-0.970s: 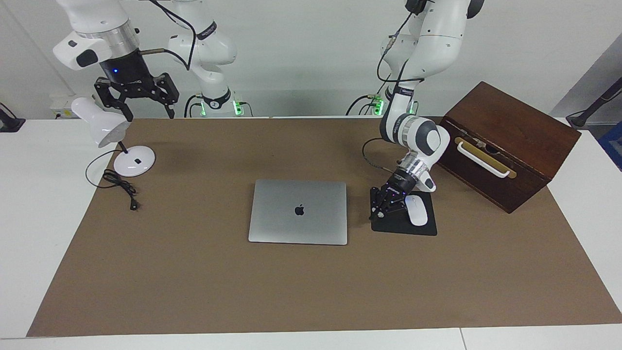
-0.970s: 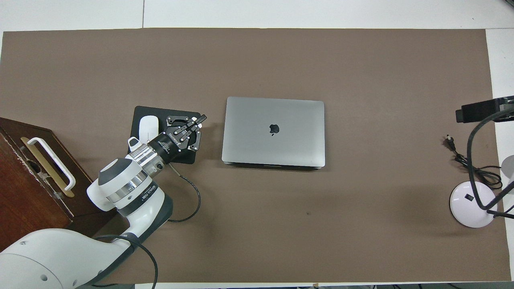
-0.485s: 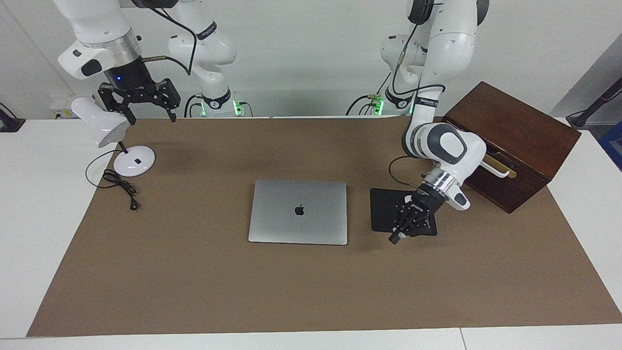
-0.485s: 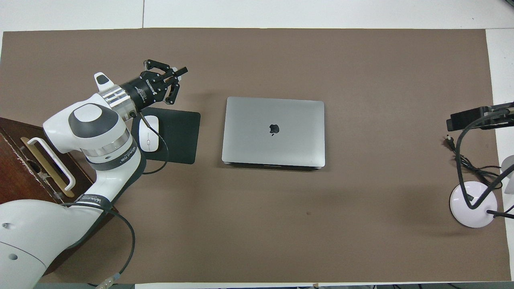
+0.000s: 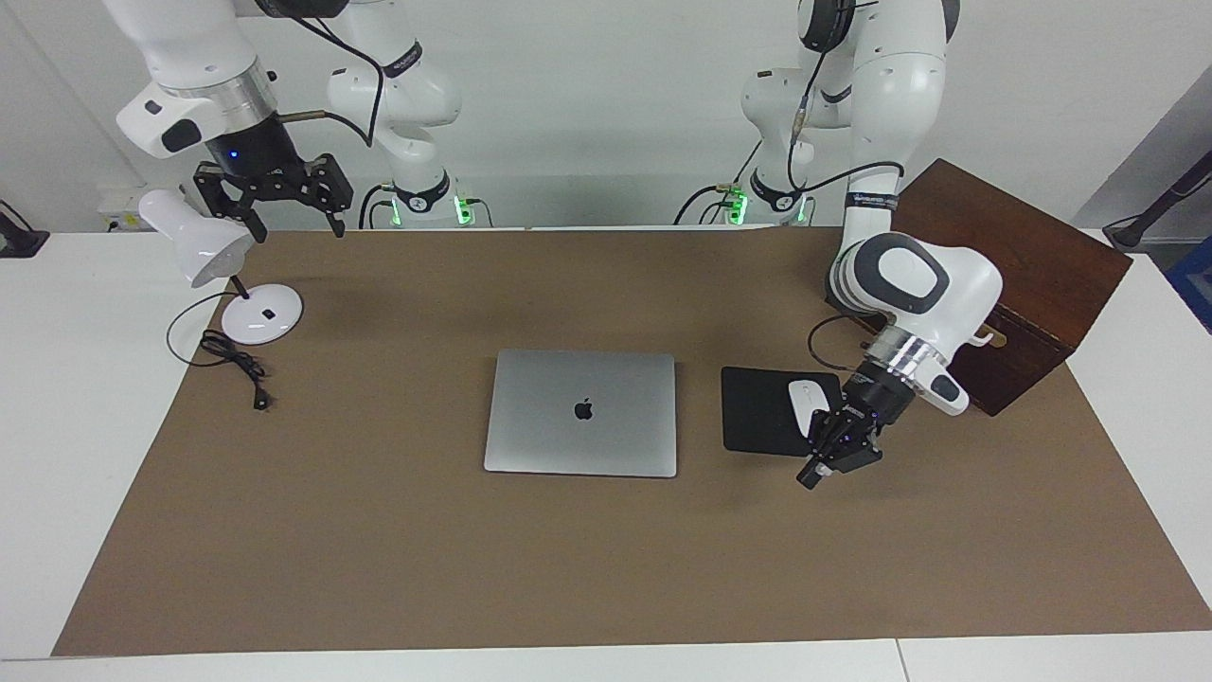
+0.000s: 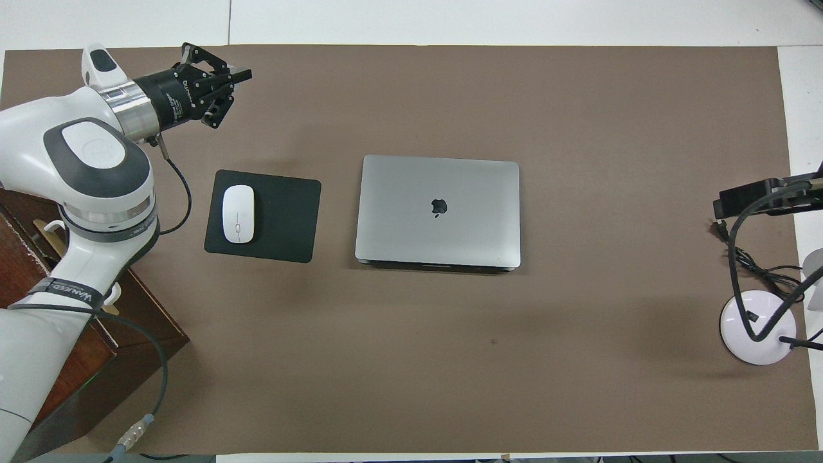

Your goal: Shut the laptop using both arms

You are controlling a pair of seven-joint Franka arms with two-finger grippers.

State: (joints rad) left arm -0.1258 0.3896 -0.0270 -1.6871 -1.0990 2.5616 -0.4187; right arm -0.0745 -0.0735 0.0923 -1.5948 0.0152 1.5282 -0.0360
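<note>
Laptop [image 5: 580, 412] lies shut and flat mid-mat, long axis along the table; left gripper [image 5: 838, 457], empty, finger gap unreadable, hangs off its 3 o'clock side in the facing view, nearer than the right gripper [image 5: 272, 197], empty with fingers spread, up at 10 o'clock.

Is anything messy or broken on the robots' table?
Nothing looks broken or spilled. The laptop lies shut and square. Only the lamp's cord lies loose and unplugged beside its base, toward the right arm's end.

the laptop [image 5: 580, 412] lies shut beside the mouse pad [image 5: 757, 409], mouse [image 5: 808, 405] on it.
</note>
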